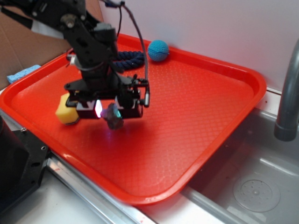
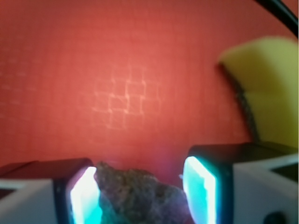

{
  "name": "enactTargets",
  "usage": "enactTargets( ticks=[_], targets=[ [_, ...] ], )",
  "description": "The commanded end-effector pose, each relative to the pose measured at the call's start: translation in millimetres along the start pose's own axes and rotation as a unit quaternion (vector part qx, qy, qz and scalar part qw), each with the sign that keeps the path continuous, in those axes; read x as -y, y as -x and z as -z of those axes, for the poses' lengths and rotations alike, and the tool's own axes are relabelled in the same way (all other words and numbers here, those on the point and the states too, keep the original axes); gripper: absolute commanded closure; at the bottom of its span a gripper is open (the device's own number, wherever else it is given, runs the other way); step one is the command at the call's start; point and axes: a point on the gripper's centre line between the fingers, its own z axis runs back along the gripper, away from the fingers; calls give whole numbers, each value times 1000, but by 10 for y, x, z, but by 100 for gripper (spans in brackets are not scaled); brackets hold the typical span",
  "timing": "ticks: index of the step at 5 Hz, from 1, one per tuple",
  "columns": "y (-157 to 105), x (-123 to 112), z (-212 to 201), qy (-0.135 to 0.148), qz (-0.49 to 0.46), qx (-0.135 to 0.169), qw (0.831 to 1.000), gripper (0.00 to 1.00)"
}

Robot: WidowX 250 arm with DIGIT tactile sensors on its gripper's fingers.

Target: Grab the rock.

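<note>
The rock [image 1: 114,120] is a rough brown-grey lump sitting between the lit pads of my gripper [image 1: 111,112], over the left part of the red tray [image 1: 201,98]. In the wrist view the rock [image 2: 135,196] presses against the left pad [image 2: 86,200] and, lower down, reaches the right pad [image 2: 201,191]. My gripper [image 2: 140,186] is shut on it. The rock's lower part is cut off by the frame edge.
A yellow sponge [image 1: 67,111] lies just left of the gripper and shows in the wrist view as well [image 2: 271,88]. A teal ball [image 1: 158,50] and a dark blue rope [image 1: 128,58] lie at the tray's far rim. Sink basin [image 1: 257,186] and faucet [image 1: 287,93] are at right.
</note>
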Motion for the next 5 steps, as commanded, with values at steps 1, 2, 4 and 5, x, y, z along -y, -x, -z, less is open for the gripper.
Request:
enactTargets(
  ticks=[1, 2, 4, 5],
  targets=[
    [-534, 86, -765, 36, 128, -20, 991, 100],
    [-727, -20, -1092, 47, 202, -46, 977, 100],
    [-819, -218, -1438, 41, 239, -47, 969, 100],
    [-852, -222, -1366, 25, 244, -57, 968, 100]
  ],
)
